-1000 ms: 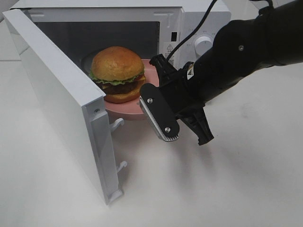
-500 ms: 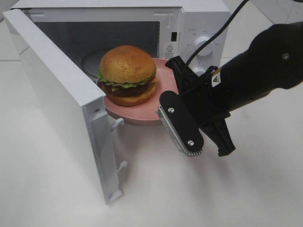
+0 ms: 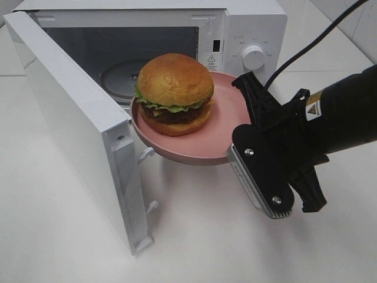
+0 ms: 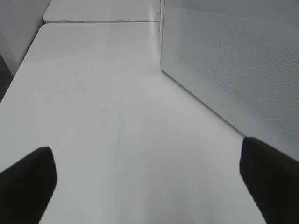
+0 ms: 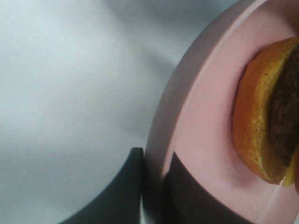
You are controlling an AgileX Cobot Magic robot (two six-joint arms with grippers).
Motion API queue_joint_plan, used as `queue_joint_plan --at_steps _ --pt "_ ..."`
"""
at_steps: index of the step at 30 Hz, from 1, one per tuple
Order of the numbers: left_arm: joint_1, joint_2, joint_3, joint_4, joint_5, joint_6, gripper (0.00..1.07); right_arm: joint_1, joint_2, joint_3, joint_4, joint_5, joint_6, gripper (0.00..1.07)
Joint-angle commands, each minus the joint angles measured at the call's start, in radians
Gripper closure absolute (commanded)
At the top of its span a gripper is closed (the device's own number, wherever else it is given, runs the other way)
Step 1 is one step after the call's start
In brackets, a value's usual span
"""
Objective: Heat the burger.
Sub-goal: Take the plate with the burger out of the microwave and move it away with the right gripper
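The burger (image 3: 175, 88), with a golden bun, green lettuce and a dark patty, sits on a pink plate (image 3: 219, 134). The plate hangs in the air, wholly outside the open microwave (image 3: 253, 26). My right gripper (image 3: 240, 127) is shut on the plate's right rim, one finger above it and one below. The right wrist view shows the plate (image 5: 205, 140) rim clamped in that gripper (image 5: 154, 186), with the burger (image 5: 264, 126) just beyond. My left gripper (image 4: 147, 186) is open over the bare white table, beside the microwave door (image 4: 233, 70), with nothing in it.
The microwave door (image 3: 70, 106) stands swung wide open on the left. A glass turntable (image 3: 119, 76) lies inside the cavity. The control knob (image 3: 253, 57) is on the right panel. White table (image 3: 194, 247) extends in front.
My right gripper has drawn the plate with the burger out of the microwave cavity, toward the front right. The left gripper has not changed.
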State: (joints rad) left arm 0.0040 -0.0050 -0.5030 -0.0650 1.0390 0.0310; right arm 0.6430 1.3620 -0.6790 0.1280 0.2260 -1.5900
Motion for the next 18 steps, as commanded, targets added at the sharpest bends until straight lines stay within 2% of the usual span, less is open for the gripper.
queue_joint_plan --at_steps 1,9,18 --pt "0.002 -0.019 0.004 -0.004 -0.002 -0.009 0.07 0.002 -0.061 0.023 0.01 -0.038 0.009 1.07" --pt "0.002 -0.019 0.004 -0.004 -0.002 -0.009 0.07 0.002 -0.185 0.108 0.01 -0.006 0.034 1.07" --pt "0.002 -0.019 0.004 -0.004 -0.002 -0.009 0.07 0.002 -0.283 0.15 0.009 0.035 0.053 1.07"
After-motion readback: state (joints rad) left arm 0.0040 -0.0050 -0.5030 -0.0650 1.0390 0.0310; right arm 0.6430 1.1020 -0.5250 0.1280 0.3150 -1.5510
